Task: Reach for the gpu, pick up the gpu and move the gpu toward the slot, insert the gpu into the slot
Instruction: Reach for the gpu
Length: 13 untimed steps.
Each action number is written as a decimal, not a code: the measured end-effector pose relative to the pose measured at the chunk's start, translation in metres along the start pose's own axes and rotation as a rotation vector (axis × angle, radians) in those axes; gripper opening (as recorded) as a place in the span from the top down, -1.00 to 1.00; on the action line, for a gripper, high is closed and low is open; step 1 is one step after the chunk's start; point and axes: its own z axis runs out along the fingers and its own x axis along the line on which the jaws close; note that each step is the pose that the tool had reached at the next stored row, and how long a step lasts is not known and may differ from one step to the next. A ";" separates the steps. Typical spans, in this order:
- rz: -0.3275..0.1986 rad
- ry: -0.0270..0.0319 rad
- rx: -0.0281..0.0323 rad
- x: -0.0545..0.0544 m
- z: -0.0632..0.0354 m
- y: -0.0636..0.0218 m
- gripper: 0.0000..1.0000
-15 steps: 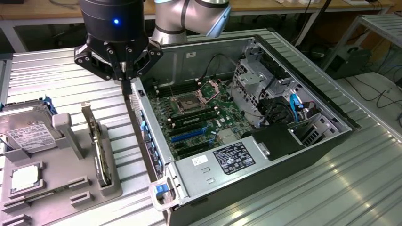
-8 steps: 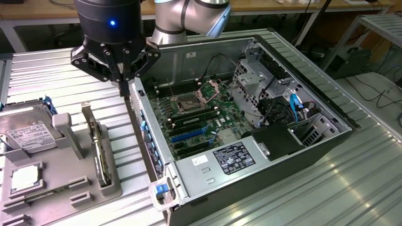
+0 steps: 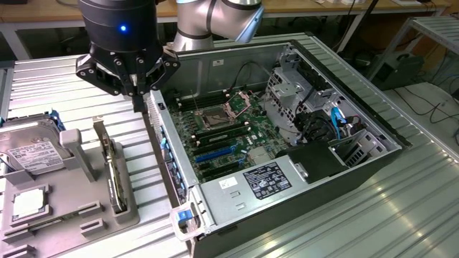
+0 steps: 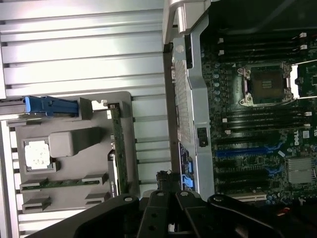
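Observation:
The gpu (image 3: 111,172) stands on its edge in a grey holder (image 3: 72,215) at the exterior view's left, outside the computer case. In the wrist view the gpu (image 4: 118,148) is a thin green strip in the grey holder (image 4: 69,144). My gripper (image 3: 137,106) hangs above the case's side wall, between the gpu and the motherboard, shut with nothing in it. Its black fingers (image 4: 158,208) meet in the wrist view. The slot (image 3: 215,154) is a blue socket on the green motherboard inside the case. In the wrist view the slot (image 4: 242,151) lies apart from the gripper (image 4: 167,191).
A hard drive (image 3: 29,148) and a processor chip (image 3: 29,203) sit in the same holder. The open case (image 3: 163,145) holds the processor socket (image 3: 219,115), black memory sockets (image 3: 219,135), a drive cage (image 3: 291,91) and a power supply (image 3: 269,180). A ribbed metal table (image 3: 401,215) surrounds it.

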 end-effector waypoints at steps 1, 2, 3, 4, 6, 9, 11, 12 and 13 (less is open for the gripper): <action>0.000 0.0000 0.0000 0.000 0.0000 -0.0003 0.79; 0.000 0.0000 0.0000 0.001 0.0000 -0.0007 0.79; 0.000 0.0001 0.0001 0.002 0.0000 -0.0010 0.79; 0.000 0.0001 0.0001 0.002 -0.0001 -0.0013 0.79; 0.000 0.0000 0.0000 0.003 0.0000 -0.0020 0.79; 0.000 0.0000 0.0000 0.005 0.0000 -0.0033 0.79; 0.000 0.0000 0.0000 0.007 0.0000 -0.0044 0.79; 0.000 0.0000 0.0000 0.007 0.0000 -0.0047 0.79; 0.000 0.0000 0.0000 0.008 0.0000 -0.0051 0.79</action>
